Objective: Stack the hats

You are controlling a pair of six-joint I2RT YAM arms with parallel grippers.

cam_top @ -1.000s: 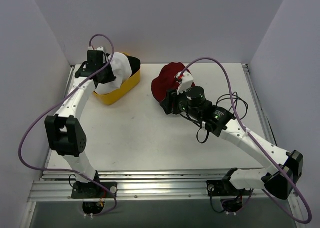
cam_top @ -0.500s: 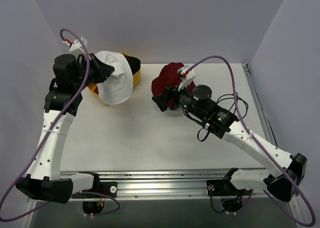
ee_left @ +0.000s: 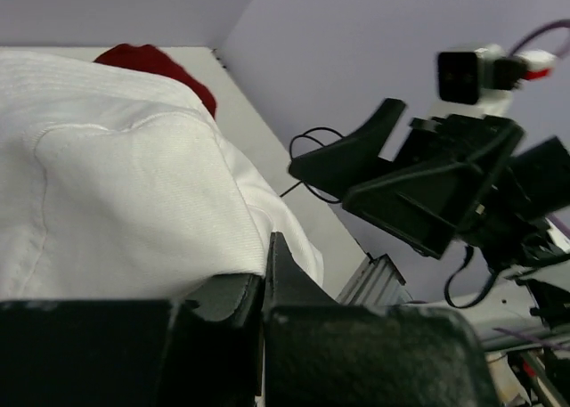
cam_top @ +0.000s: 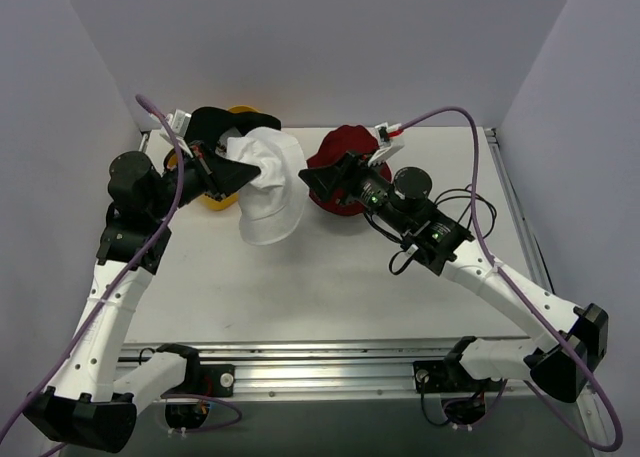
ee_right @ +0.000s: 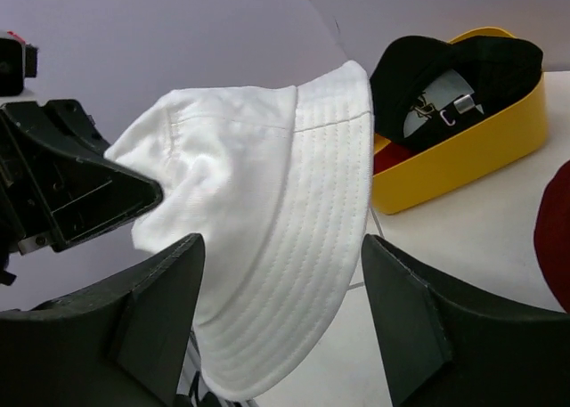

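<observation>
From above, the left gripper (cam_top: 226, 169) is pinched shut on the crown of the white bucket hat (cam_top: 272, 195). The hat hangs off it, brim down, above the tabletop (cam_top: 300, 287) toward the far left corner. Behind the hat, near that corner, sits the yellow basket (cam_top: 212, 199) with the black cap (cam_top: 215, 123) on top of it. The maroon bucket hat (cam_top: 350, 142) lies near the far edge, about midway along it. The right gripper (cam_top: 322, 181) is just beside its near left side with its jaws spread and nothing between them, pointing at the white hat and a little apart from it.

The left wrist view shows white fabric filling the left half, caught at the gripper's dark fingers along the bottom. A bit of maroon shows at the top left. The right arm's open gripper faces in from the right.

In the right wrist view, its two black fingers (ee_right: 134, 309) stand wide apart low in the frame. The white hat hangs beyond them, held by the left gripper at its crown. The basket is at the upper right, holding the black cap with a patch of red fabric under it.
</observation>
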